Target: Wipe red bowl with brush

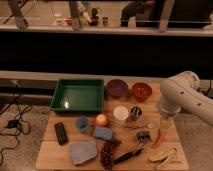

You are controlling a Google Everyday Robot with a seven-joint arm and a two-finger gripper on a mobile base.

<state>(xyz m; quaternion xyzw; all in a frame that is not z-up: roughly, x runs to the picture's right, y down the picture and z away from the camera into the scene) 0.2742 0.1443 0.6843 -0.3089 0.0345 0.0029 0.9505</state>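
The white arm (187, 97) enters from the right side of the frame and is cut off by that edge. Its gripper (166, 123) hangs below the wrist over the right end of the wooden table (50, 156). It shows only as a pale, murky shape, so I cannot tell whether it is spread or pressed together, and nothing can be seen held in it.

The brush (128, 155) lies in the lower middle of the frame, its black handle slanting up to the right. Its head is hard to pick out among the small clutter there. It sits below and left of the gripper, apart from it.

The red bowl (141, 91) stands at the table's upper edge, above and left of the gripper (just beside the purple bowl (116, 88)), right of the green tray (80, 81).
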